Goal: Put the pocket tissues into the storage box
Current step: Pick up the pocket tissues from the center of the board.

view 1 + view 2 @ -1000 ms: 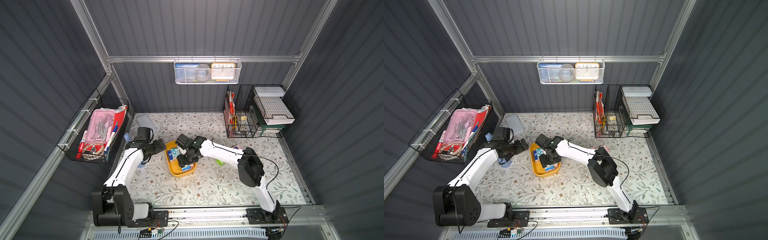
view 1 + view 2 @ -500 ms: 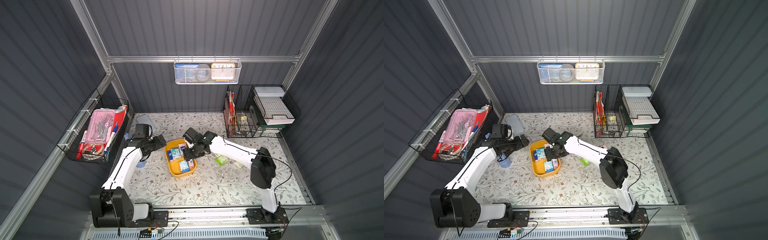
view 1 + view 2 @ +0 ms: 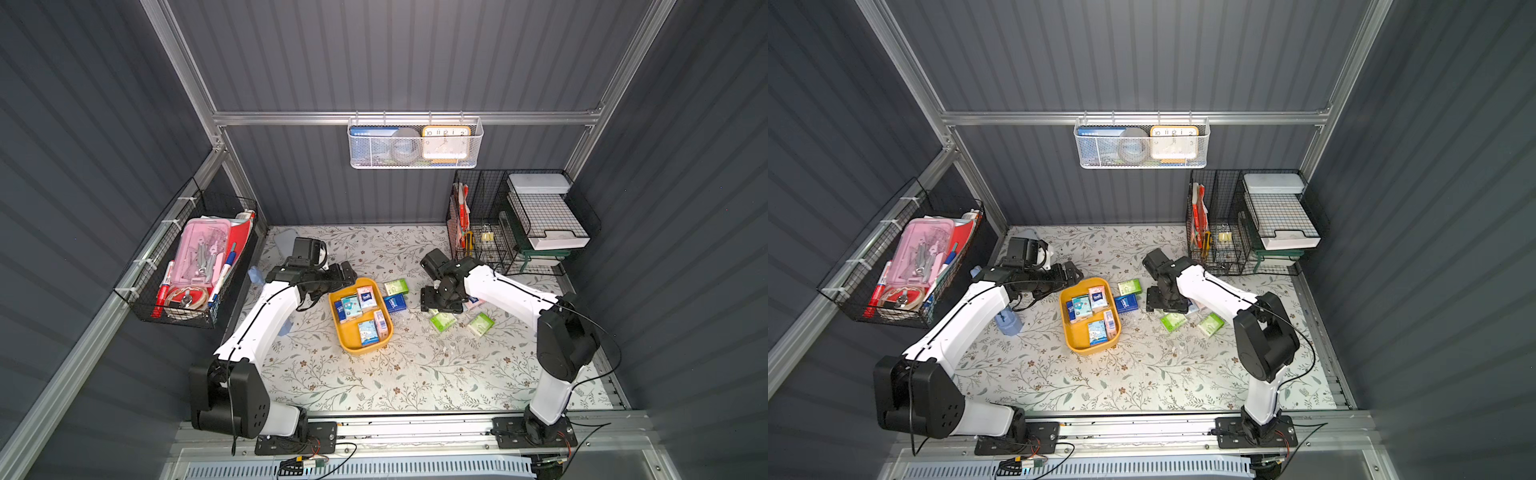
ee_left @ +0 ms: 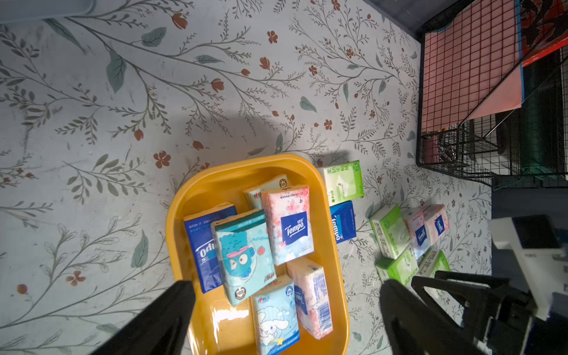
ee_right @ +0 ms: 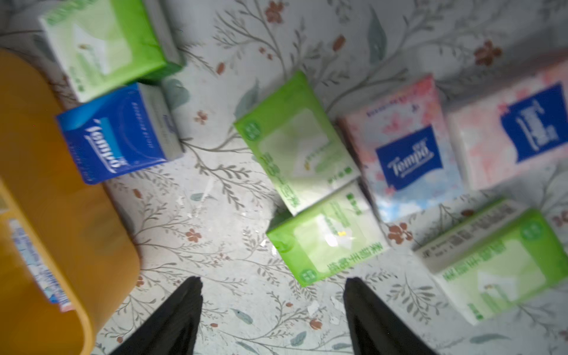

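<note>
The yellow storage box [image 3: 365,348] [image 3: 1092,350] [image 4: 184,196] sits mid-mat with several pocket tissues [image 3: 360,305] [image 4: 242,255] lying inside. More packets lie on the mat to its right: a green one [image 3: 396,286], a dark blue one [image 3: 395,303] [image 5: 116,135], three green ones [image 3: 442,322] [image 3: 481,324] [image 5: 295,144] and pink ones [image 5: 402,144]. My left gripper [image 3: 347,272] [image 4: 285,282] hovers open over the box's far end, holding nothing. My right gripper [image 3: 440,301] [image 5: 273,279] hangs open above the mat beside the green packets, nothing between its fingers.
A black wire rack [image 3: 498,232] stands at the back right, close behind the right arm. A wire basket [image 3: 187,266] of stationery hangs on the left wall and a white mesh basket [image 3: 415,143] on the back wall. A grey-blue case [image 3: 284,241] lies at the back left.
My right gripper has left the box and swung right over the loose packets, its jaws wider. My left gripper has drawn back to the box's far end.
</note>
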